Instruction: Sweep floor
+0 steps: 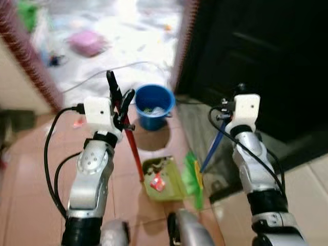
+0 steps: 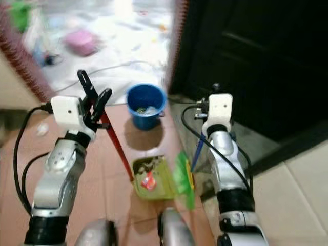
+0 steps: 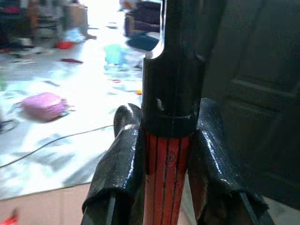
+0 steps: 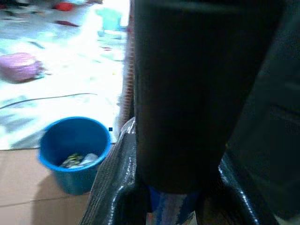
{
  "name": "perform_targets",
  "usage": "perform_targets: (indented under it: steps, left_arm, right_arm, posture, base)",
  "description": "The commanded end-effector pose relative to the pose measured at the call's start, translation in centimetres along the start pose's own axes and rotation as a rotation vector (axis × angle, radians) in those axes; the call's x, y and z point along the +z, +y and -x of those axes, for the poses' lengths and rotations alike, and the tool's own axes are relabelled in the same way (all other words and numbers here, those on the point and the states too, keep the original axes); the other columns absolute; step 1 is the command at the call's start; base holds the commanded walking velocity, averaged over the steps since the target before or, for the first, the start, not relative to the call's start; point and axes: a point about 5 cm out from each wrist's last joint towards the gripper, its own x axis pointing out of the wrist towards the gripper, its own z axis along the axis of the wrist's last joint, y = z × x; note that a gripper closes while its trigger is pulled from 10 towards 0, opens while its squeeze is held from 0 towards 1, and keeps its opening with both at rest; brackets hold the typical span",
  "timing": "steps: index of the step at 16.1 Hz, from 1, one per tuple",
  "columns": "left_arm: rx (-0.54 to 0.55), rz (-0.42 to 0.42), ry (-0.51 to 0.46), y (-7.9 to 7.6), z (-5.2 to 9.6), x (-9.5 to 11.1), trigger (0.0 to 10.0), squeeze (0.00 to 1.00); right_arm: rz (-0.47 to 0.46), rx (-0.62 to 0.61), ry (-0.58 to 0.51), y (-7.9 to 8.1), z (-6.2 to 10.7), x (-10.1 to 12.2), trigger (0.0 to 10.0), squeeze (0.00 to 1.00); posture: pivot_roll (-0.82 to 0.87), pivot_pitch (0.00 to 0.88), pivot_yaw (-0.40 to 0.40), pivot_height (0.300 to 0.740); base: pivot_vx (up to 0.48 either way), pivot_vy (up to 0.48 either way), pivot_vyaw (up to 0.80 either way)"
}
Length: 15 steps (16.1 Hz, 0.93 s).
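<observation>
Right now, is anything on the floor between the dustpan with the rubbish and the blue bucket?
Nothing visible. The green dustpan lies on bare tile just short of the blue bucket; only the bucket's shadow falls between them. The left gripper holds its red handle, and the broom sits to the dustpan's right.

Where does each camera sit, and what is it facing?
Left eye view: on the head, facing down at the dustpan, both arms visible.
Right eye view: same scene, showing the blue bucket.
Left wrist view: along the left gripper, fingers around the red handle.
Right wrist view: along the right gripper on the blue handle.
Shared: pink object.
</observation>
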Motion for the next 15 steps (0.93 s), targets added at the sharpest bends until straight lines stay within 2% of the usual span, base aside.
perform_targets:
  steps: [1, 15]
  left_arm:
    - [0.016, -0.016, -0.053, 0.67, -0.04, 1.11, 10.0, 0.0]
    - [0.054, -0.03, -0.082, 0.85, 0.07, 1.67, 10.0, 0.0]
  right_arm:
    - [0.017, 0.008, 0.001, 0.25, 0.07, -0.04, 10.0, 0.0]
    - [0.013, 0.02, 0.008, 0.59, -0.05, -0.38, 10.0, 0.0]
  posture:
    - [-0.03, 0.17, -0.065, 0.74]
    - [0.0, 0.162, -0.069, 0.74]
  base:
    - [0.0, 0.458, -0.58]
    - [0.0, 0.02, -0.04]
